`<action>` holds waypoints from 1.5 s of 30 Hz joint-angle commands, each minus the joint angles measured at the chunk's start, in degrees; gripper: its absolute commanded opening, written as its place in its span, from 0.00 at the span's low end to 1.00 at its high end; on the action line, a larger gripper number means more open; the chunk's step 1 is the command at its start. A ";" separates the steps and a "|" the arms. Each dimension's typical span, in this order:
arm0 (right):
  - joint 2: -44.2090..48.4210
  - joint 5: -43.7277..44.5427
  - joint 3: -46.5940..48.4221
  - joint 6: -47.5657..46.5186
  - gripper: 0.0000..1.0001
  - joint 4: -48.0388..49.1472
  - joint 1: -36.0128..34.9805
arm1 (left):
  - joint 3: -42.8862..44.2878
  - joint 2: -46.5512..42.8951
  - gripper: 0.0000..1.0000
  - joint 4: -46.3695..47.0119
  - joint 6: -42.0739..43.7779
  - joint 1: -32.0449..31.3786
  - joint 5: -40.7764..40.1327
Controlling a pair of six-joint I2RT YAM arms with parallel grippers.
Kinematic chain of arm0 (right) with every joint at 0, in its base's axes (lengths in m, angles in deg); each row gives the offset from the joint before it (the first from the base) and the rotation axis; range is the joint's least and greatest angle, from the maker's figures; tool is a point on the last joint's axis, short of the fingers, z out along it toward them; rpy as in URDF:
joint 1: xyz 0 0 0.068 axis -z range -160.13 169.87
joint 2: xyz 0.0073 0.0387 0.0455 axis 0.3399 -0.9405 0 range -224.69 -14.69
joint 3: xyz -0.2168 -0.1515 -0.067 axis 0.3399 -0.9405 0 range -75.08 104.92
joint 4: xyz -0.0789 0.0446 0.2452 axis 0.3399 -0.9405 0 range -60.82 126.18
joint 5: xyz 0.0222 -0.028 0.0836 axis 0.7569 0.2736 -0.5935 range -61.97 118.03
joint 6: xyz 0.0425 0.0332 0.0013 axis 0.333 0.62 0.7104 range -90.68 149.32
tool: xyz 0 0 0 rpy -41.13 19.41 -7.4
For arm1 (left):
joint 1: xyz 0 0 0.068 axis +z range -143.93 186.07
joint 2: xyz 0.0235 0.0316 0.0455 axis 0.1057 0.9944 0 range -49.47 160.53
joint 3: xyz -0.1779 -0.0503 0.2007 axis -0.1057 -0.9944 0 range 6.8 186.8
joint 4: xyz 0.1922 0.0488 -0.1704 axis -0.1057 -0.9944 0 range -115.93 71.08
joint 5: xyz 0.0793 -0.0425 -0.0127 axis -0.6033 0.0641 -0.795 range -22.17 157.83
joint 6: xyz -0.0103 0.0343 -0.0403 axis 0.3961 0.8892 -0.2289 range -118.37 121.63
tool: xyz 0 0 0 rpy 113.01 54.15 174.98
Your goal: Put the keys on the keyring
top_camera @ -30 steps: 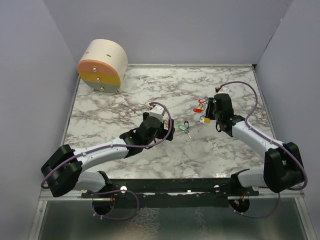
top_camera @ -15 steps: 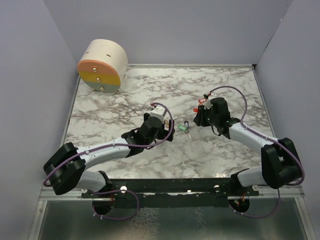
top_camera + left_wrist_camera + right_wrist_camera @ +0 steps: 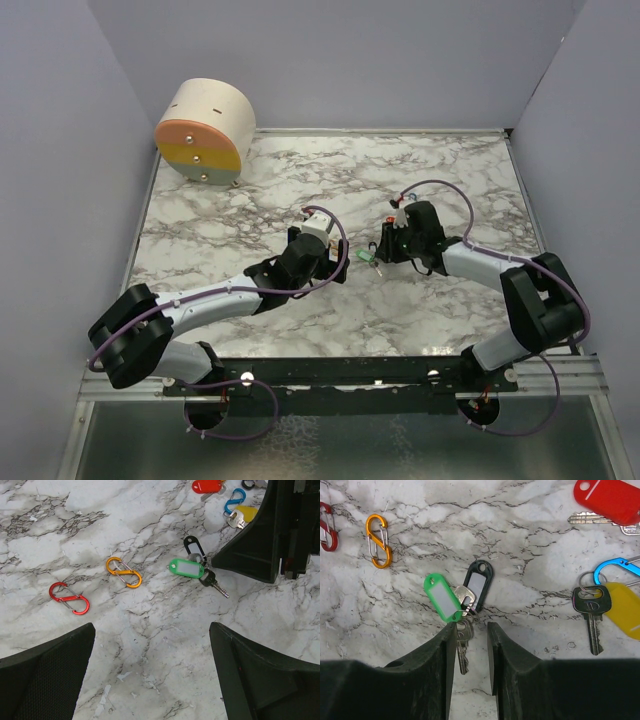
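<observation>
Top view: right gripper (image 3: pixel 381 251) sits low at the green-tagged and black-tagged silver keys (image 3: pixel 369 258), mid-table on the marble tabletop (image 3: pixel 250 200). Left gripper (image 3: pixel 333 268) is just left of them.

Left wrist view: left gripper (image 3: pixel 151 635) is spread wide and holds nothing. Orange S-shaped metal carabiner (image 3: pixel 123 572) and red S-shaped metal carabiner (image 3: pixel 69 598) lie left of the keys.

Right wrist view: right gripper jaws are narrowly parted, either side of one key blade (image 3: pixel 462 652).

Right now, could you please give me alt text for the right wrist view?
The right gripper, open, straddles a silver key joined to a green tag and a black tag. An orange clip lies upper left, a red tag upper right.
</observation>
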 commanded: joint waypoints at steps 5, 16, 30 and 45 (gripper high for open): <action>-1.67 -0.56 1.57 0.46 0.28 3.06 -0.33 | -0.15 0.00 0.99 1.50 0.10 0.39 -0.32; -2.72 -0.51 1.96 0.50 0.24 3.83 -0.34 | -0.33 0.16 0.99 1.64 0.09 0.76 -0.05; -4.36 -1.03 2.88 0.35 0.22 3.89 -0.34 | -0.35 0.03 0.99 1.65 0.27 0.84 0.05; -5.21 -1.47 3.00 0.19 0.18 3.92 -0.42 | -0.52 -0.21 0.99 1.64 0.40 1.24 0.26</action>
